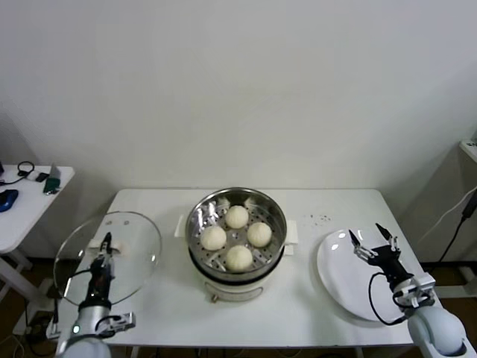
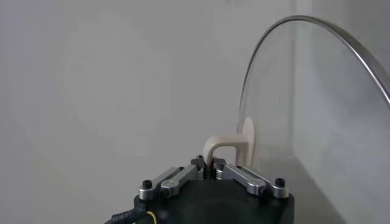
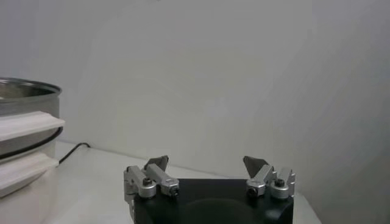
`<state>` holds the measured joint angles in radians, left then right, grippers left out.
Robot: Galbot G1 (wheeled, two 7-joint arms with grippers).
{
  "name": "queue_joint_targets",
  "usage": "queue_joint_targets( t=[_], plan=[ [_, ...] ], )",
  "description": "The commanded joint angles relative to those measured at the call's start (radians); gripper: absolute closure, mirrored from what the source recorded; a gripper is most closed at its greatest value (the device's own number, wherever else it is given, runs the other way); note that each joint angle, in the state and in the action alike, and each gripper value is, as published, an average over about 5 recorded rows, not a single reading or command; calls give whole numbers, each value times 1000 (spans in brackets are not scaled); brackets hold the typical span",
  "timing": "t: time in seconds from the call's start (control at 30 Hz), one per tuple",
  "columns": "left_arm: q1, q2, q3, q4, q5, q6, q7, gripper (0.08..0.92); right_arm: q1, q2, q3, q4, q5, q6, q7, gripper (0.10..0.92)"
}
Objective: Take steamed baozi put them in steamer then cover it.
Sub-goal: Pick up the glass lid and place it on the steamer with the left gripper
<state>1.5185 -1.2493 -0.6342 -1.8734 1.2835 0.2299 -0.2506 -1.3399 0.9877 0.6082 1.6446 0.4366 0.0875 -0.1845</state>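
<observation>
Covering step: lid gripped, buns already loaded

All four steamed baozi (image 1: 236, 236) sit in the steamer (image 1: 273, 209) mid-counter (image 1: 313, 313); the left claw (image 1: 105, 248) is clamped on the handle of the cover (image 1: 138, 246), tilted at the counter's left end, so carrying it rightward over the pot seems next; right claw (image 1: 373, 243) hovers apart over the plate (image 1: 332, 276)
</observation>
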Motion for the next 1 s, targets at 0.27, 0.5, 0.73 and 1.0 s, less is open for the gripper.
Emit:
queue_joint_targets(
  t=[0.27, 0.5, 0.73, 1.0],
  plan=[
    [60, 199, 160, -344, -41, 322, 61, 847, 59, -13, -40, -55, -30, 5, -4, 203],
    [-194, 239, 378, -315, -7, 431, 234, 847, 78, 5, -56, -89, -55, 17, -12, 203],
    [-424, 165, 570, -220, 69, 520, 397, 847, 89, 24, -56, -123, -83, 35, -26, 203],
    [-581, 36, 691, -130, 161, 555, 524, 847, 89, 28, -46, -132, -91, 40, -26, 203]
  ],
)
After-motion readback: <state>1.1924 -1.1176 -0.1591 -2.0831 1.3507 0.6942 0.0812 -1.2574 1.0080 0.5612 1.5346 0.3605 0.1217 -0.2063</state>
